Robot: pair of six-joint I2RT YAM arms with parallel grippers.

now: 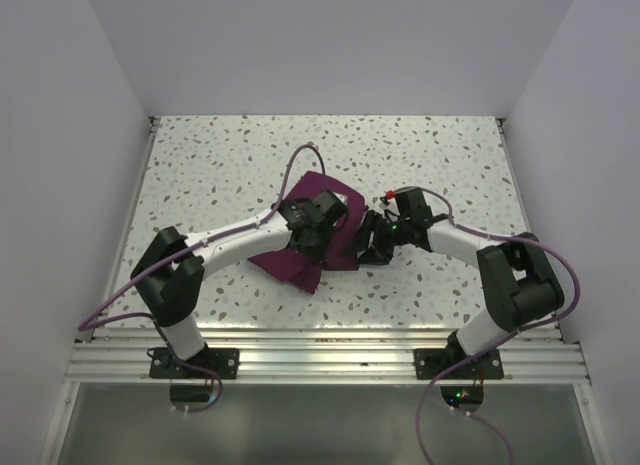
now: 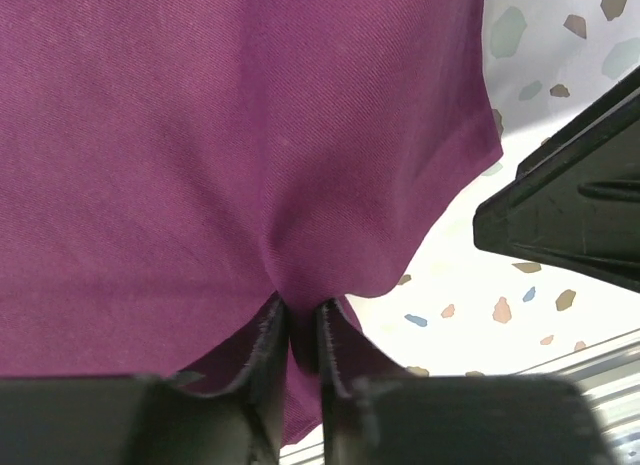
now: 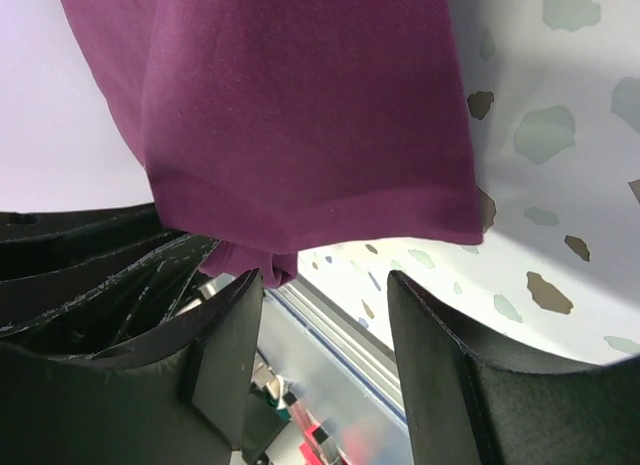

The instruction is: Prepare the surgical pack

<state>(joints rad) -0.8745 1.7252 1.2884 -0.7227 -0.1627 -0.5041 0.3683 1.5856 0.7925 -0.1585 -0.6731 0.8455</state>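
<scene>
The surgical pack, a dark-purple cloth, lies bunched and folded on the speckled table between the arms. My left gripper is shut on a pinched fold of the cloth; in the left wrist view the cloth fills the frame and bunches between the closed fingers. My right gripper is open right beside the cloth's right edge. In the right wrist view the cloth's hemmed edge hangs just above and ahead of the spread fingers, with nothing between them.
The table's metal front rail runs along the near edge. White walls enclose the table at left, right and back. The right gripper's black body shows close by in the left wrist view.
</scene>
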